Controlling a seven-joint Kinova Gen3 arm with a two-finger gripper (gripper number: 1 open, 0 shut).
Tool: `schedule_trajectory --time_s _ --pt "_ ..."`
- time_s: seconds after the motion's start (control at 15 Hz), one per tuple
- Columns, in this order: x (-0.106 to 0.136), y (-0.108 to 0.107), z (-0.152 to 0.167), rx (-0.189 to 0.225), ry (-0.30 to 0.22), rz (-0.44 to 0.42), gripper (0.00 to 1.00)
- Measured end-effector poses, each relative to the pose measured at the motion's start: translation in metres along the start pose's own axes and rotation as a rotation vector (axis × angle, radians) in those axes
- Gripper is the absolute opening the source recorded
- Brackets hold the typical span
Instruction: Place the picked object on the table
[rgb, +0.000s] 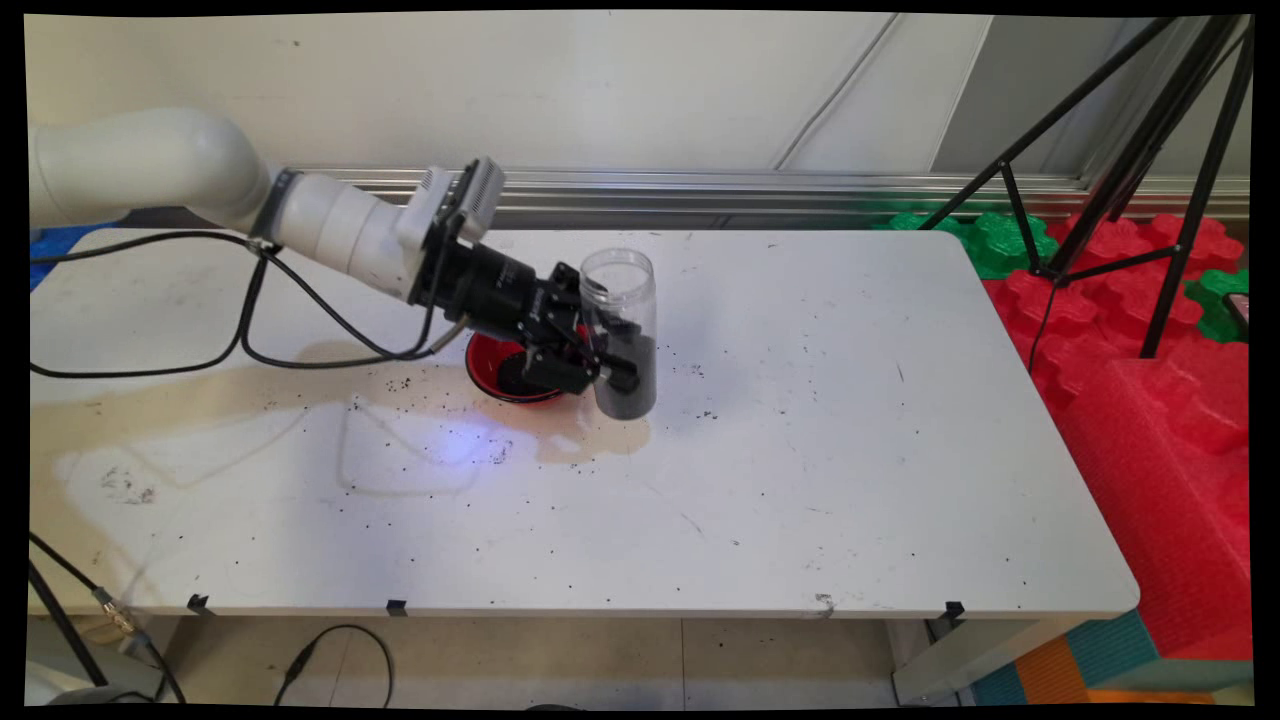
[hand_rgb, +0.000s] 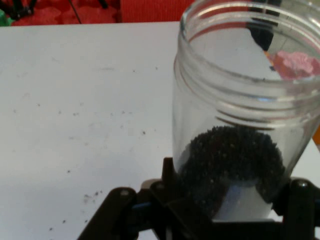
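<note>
The white arm (rgb: 330, 225) is reaching in from the left, stretched low over the white table (rgb: 800, 450) and sloping down toward its middle, with black cables (rgb: 250, 330) drooping from it onto the tabletop. Its black gripper (rgb: 610, 365) is pinching a clear plastic jar (rgb: 622, 300) around the lower body, one finger lying across the jar's near side in the main view; in the hand view the gripper (hand_rgb: 230, 200) is showing its linkage pressing in on both sides of the jar (hand_rgb: 240, 100). The jar is standing upright and lidless (threaded rim at the top), its base held clear of the table, and it is holding a dark granular fill (hand_rgb: 230, 160) in its lower part. Just behind the gripper, on the arm's side of the jar, a red bowl (rgb: 490, 365) is sitting on the table with dark contents inside, partly hidden by the fingers.

Counted: one jar, one bowl. Loose dark grains (rgb: 440, 400) are lying scattered across the table, thickest near the bowl, along with a tan shadow (rgb: 590, 440) spreading beneath the jar.
</note>
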Motion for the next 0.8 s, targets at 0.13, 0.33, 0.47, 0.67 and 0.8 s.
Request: schedule_trajectory --time_s 0.13,0.33,0.47,0.67,0.8 --pt "-0.007 0.002 0.010 -0.006 -0.012 -0.009 0.00" --pt "-0.017 0.004 0.022 -0.012 -0.030 -0.017 0.00" --pt "-0.023 0.005 0.029 -0.016 -0.043 -0.018 0.00" --pt "-0.032 0.006 0.037 -0.022 -0.061 -0.019 0.00" --pt "-0.037 0.007 0.041 -0.026 -0.072 -0.018 0.00"
